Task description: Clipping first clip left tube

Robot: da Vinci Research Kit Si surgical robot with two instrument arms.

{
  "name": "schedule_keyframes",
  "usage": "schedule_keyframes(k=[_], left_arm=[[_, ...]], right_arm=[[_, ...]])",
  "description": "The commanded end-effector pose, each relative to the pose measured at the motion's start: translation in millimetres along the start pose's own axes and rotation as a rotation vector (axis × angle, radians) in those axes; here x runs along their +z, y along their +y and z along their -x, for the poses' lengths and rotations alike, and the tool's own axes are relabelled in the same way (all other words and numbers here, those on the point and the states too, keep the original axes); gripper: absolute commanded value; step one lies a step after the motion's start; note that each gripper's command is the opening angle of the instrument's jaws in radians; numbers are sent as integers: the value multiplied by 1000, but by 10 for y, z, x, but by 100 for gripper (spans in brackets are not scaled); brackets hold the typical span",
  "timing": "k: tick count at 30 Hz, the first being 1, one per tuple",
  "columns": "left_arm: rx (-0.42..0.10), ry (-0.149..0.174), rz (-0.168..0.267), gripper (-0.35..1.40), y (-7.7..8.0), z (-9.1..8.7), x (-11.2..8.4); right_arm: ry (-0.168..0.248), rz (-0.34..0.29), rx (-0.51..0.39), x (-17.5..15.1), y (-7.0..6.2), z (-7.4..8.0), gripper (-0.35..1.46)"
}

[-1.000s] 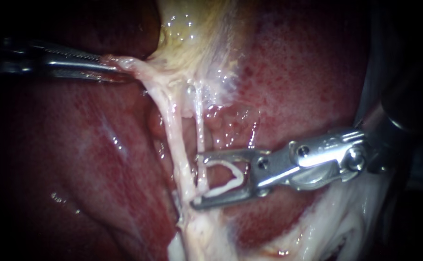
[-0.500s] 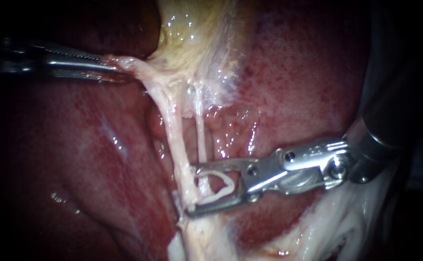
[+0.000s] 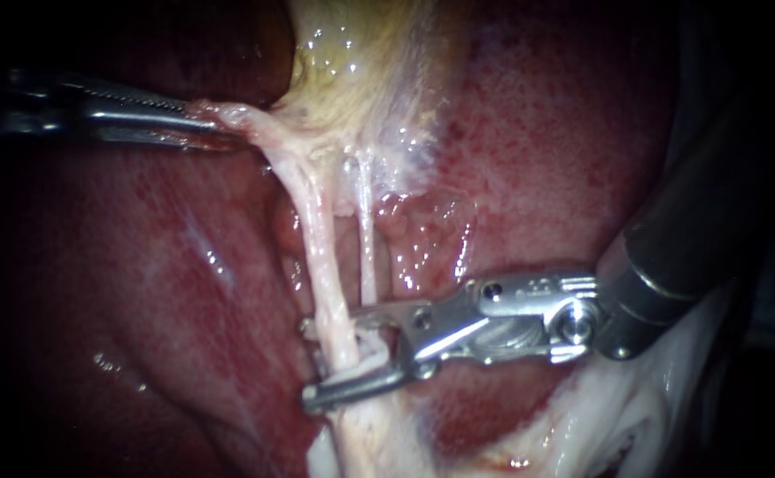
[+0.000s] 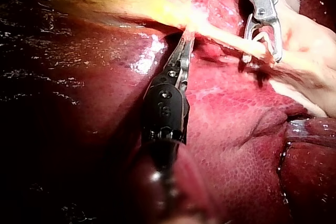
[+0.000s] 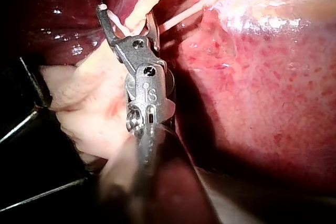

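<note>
The right instrument (image 3: 316,361) has slid further across the liver (image 3: 139,265) over the past second, and its jaws, which a second ago reached only to the edge of the left tube (image 3: 321,257), now extend past it; the tube runs between the two jaws, upper jaw on one side and lower jaw on the other. The jaws stand partly apart, narrower than a second ago, with a white clip (image 4: 262,36) seated between them and touching both; the clip has not yet closed flat on the tube. The thinner right tube (image 3: 367,248) comes down to the upper jaw just beside the left tube; whether it also lies inside the jaws cannot be told. The left instrument (image 3: 197,119) has not shifted against the tissue; its jaws are clamped on a fold of pale tissue (image 3: 228,115) at the foot of the yellowish gallbladder (image 3: 352,53), drawing it sideways so both tubes stand taut. Both tubes run from the gallbladder down across the red liver to pale tissue below; the left tube is the thicker.
</note>
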Motion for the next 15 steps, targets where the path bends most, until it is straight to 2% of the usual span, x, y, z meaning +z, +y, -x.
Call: schedule_keyframes(k=[1,6,11,15], left_arm=[[0,0,0,-35,0,0,0],[0,0,0,-35,0,0,0],[0,0,0,-35,-1,1,0],[1,0,0,-35,-1,1,0]], right_arm=[[-1,-2,6,1,-2,-3,47],[2,-7,28,3,-13,-17,47],[6,-16,67,-4,-32,-40,48],[6,-25,76,-7,-46,-51,47]])
